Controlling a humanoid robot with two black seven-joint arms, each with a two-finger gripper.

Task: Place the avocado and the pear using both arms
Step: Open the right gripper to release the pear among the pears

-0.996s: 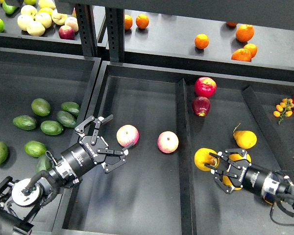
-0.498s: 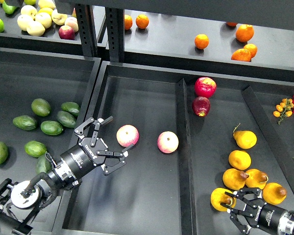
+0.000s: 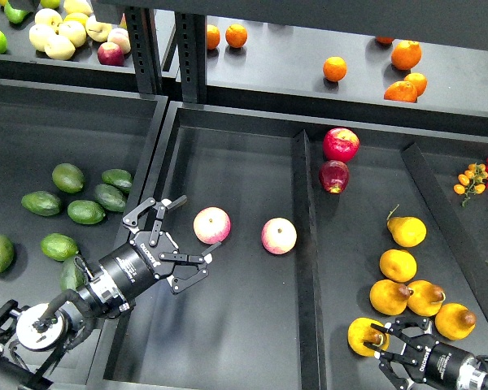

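My left gripper [image 3: 187,231] is open and empty over the middle bin, its fingers just left of a pink-and-yellow apple [image 3: 211,225]. Several avocados lie in the left bin; a dark green elongated avocado [image 3: 110,197] lies among them, up and left of the gripper and apart from it. My right gripper [image 3: 388,348] is low in the right bin near the front edge, shut on a yellow-orange pear [image 3: 364,335] with a dark stem. Other pears [image 3: 397,265] lie just behind it.
A second apple [image 3: 278,236] lies in the middle bin. Two red apples [image 3: 340,144] sit at the back of the right bin. A raised divider [image 3: 303,244] separates the middle and right bins. Oranges [image 3: 334,68] and pale fruit [image 3: 59,32] lie on the back shelf.
My right gripper has drawn back toward the front edge, carrying the pear from beside the divider down to the bin's near end. My left gripper has barely moved.
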